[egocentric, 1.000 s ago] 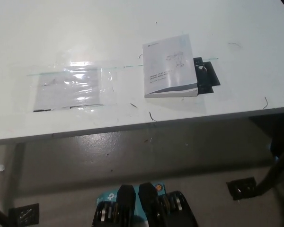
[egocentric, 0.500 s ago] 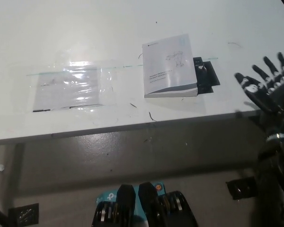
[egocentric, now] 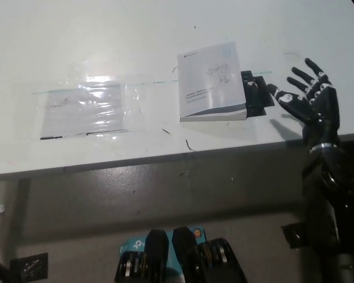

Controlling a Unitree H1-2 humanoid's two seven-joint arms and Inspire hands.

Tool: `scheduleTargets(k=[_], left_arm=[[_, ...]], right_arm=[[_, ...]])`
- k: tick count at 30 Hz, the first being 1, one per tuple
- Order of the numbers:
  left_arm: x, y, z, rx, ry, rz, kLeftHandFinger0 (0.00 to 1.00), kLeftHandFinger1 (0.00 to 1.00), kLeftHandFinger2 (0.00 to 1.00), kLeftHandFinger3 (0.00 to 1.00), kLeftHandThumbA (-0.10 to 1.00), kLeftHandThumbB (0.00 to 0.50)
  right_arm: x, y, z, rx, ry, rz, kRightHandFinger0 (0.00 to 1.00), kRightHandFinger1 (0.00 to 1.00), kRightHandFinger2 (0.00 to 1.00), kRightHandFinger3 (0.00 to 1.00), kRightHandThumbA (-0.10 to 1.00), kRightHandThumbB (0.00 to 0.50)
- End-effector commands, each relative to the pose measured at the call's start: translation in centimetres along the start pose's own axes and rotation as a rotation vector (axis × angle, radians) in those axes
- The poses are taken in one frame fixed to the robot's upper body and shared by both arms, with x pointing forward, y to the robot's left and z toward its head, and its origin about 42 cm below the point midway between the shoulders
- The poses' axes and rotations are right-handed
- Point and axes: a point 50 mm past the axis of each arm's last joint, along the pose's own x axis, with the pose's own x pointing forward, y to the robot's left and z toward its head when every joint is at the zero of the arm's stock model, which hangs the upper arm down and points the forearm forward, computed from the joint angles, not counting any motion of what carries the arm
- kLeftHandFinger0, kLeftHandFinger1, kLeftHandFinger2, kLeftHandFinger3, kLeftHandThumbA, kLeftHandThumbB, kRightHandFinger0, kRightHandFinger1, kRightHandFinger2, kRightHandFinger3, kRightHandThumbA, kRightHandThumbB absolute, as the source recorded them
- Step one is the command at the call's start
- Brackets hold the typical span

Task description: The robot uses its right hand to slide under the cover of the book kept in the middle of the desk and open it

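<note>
- Right hand [egocentric: 310, 97] hovers at the desk's right, empty, fingers spread, poised to slip under the cover
- Left to right: plastic sheet [egocentric: 85, 109] lies flat; closed book [egocentric: 212, 82] mid-desk [egocentric: 106, 41], its right edge raised on a black block [egocentric: 258, 94], easing entry

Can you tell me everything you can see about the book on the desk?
The book is a thin white paperback, lying flat and closed on the white desk. Its cover has small dark print, a little drawing near the top and a grey band near the bottom edge. It sits near the desk's middle, turned a bit askew. Its right side rests on a flat black thing. The black right hand, fingers spread, is just to its right, not touching it.
</note>
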Motion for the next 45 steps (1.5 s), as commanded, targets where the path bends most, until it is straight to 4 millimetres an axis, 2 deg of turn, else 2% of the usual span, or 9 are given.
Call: scheduleTargets(k=[1, 4, 13, 15, 18, 20, 28, 32, 45], left_arm=[[0.3, 0.1, 0.8, 0.038, -0.041, -0.002, 0.58, 0.6, 0.64, 0.68, 0.53, 0.0], [0.3, 0.3, 0.8, 0.037, -0.04, -0.002, 0.59, 0.61, 0.64, 0.69, 0.53, 0.002], [0.5, 0.1, 0.9, 0.035, -0.05, -0.011, 0.56, 0.59, 0.63, 0.68, 0.52, 0.0], [0.5, 0.1, 0.9, 0.035, -0.05, -0.009, 0.55, 0.59, 0.62, 0.68, 0.52, 0.0], [0.6, 0.1, 0.8, 0.04, -0.049, -0.007, 0.57, 0.6, 0.64, 0.68, 0.52, 0.0], [0.6, -0.1, 0.9, 0.035, -0.047, -0.008, 0.56, 0.59, 0.64, 0.68, 0.53, 0.0], [0.6, -0.2, 0.7, 0.032, -0.051, -0.016, 0.58, 0.61, 0.64, 0.68, 0.52, 0.0], [0.6, -0.1, 0.4, 0.025, -0.057, -0.012, 0.56, 0.59, 0.62, 0.67, 0.52, 0.0], [0.1, 0.3, -0.3, 0.044, -0.041, -0.01, 0.57, 0.6, 0.61, 0.66, 0.55, 0.0]], right_arm=[[1.3, 2.2, 1.9, -0.038, -0.109, 0.047, 0.49, 0.7, 0.7, 0.9, 1.0, 0.111], [1.4, 3.0, 0.7, -0.048, -0.074, 0.059, 0.5, 0.7, 0.72, 1.0, 1.0, 0.122], [1.1, 6.0, -2.1, -0.106, -0.022, 0.135, 0.55, 0.7, 0.68, 1.0, 1.0, 0.014], [1.0, 6.4, -2.5, -0.127, -0.012, 0.142, 0.55, 0.7, 0.68, 1.0, 1.0, 0.013], [0.6, 7.4, -3.8, -0.103, 0.025, 0.135, 0.52, 0.67, 0.68, 1.0, 0.99, 0.077], [0.5, 8.2, -4.2, -0.099, 0.037, 0.139, 0.5, 0.65, 0.67, 1.0, 0.98, 0.066], [0.3, 9.5, -4.5, -0.151, 0.03, 0.181, 0.48, 0.63, 0.66, 1.0, 1.0, 0.058], [0.4, 10.4, -4.1, -0.157, 0.018, 0.213, 0.51, 0.66, 0.67, 1.0, 1.0, 0.099], [1.6, 10.8, -1.1, -0.198, -0.057, 0.297, 0.54, 0.68, 0.71, 1.0, 1.0, 0.073]])
